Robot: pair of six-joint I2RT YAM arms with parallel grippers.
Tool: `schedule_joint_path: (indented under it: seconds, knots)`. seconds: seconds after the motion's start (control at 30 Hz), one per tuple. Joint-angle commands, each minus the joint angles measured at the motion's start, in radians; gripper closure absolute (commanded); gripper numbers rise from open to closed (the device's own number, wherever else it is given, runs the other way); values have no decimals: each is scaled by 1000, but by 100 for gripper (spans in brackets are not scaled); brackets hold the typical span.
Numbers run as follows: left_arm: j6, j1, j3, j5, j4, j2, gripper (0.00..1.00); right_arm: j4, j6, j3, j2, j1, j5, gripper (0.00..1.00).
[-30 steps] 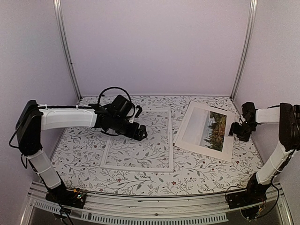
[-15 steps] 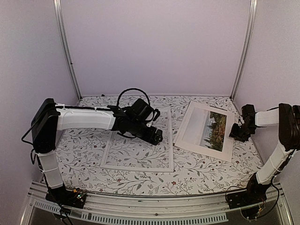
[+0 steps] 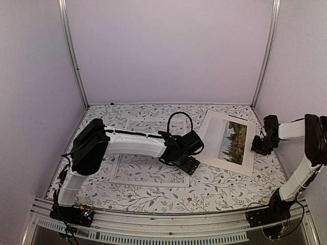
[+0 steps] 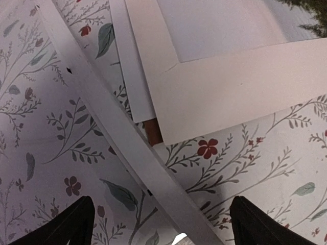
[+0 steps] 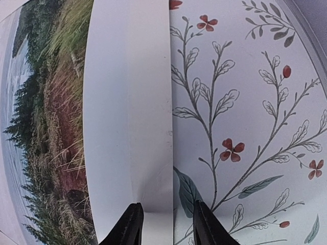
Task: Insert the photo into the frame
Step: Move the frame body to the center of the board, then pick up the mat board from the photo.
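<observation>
The photo [image 3: 225, 140] lies picture-up on the floral cloth at the right, tilted. The white frame [image 3: 148, 181] lies flat at the centre left. My left gripper [image 3: 188, 164] hovers over the frame's near right corner, close to the photo's near left corner. In the left wrist view it [image 4: 163, 227] is wide open, with the frame's border [image 4: 163, 180] running diagonally between the fingers and the photo [image 4: 230, 76] ahead. My right gripper [image 3: 257, 146] is at the photo's right edge. Its jaws [image 5: 168, 227] are narrow but apart, straddling the white border [image 5: 127, 102], which is slightly creased there.
A small brown patch [image 4: 153, 133] shows under the photo's corner beside the frame. The enclosure's pale walls and metal posts [image 3: 263, 56] close in the back and sides. Floral cloth [image 3: 219, 186] covers the table.
My left arm has swung right across the frame, from its upper left part to its near right corner. My right gripper's jaws have narrowed at the photo's edge.
</observation>
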Motion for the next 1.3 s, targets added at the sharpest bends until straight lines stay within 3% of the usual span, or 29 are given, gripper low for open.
schedule_joint_path:
  seconds: [0.0, 0.17, 0.57, 0.9, 1.27]
  knots:
    - [-5, -14, 52, -110, -99, 38, 5, -46, -6, -28, -12, 5, -30, 64]
    - [-8, -7, 45, -176, -130, 44, 6, -32, -4, -35, -10, 5, -48, 65]
    - [-27, 76, -47, -175, -120, -27, 6, -35, -24, -28, 17, 23, -34, 70]
    - [9, 96, -145, 78, 121, -192, 3, -49, 0, -41, 33, 85, -30, 75]
    - [49, 97, 39, 211, 160, -31, 9, -74, 58, -115, -67, 153, -49, 80]
